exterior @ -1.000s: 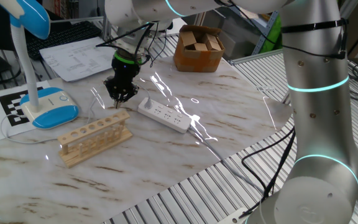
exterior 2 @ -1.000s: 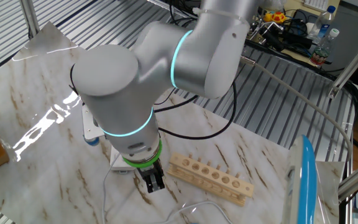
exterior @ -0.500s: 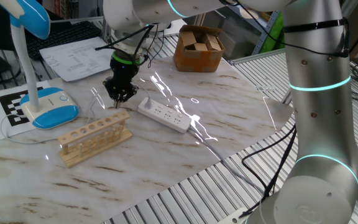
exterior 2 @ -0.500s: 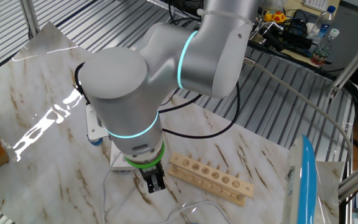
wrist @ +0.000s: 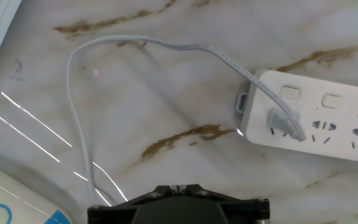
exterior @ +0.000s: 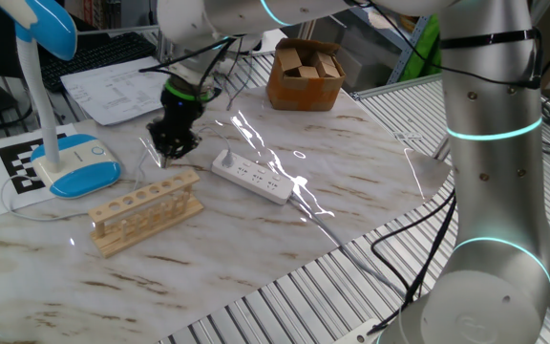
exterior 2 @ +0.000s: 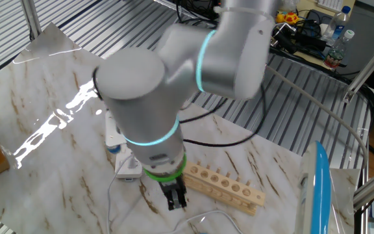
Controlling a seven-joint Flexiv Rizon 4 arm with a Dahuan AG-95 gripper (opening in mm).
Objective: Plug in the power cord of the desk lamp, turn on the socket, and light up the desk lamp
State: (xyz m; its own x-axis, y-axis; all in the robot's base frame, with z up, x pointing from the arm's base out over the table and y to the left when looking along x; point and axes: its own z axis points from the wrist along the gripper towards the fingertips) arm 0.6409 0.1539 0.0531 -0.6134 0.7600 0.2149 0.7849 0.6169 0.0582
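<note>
All three views show the power cord (wrist: 79, 124) reaching the socket (wrist: 319, 124).

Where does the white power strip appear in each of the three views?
One fixed view: the socket lies mid-table, right of the wooden rack.
The other fixed view: mostly hidden behind the arm; one end shows left of the rack.
Hand view: right edge, the power cord running to it.
Shared landmark: the rack, fixed views only.
</note>
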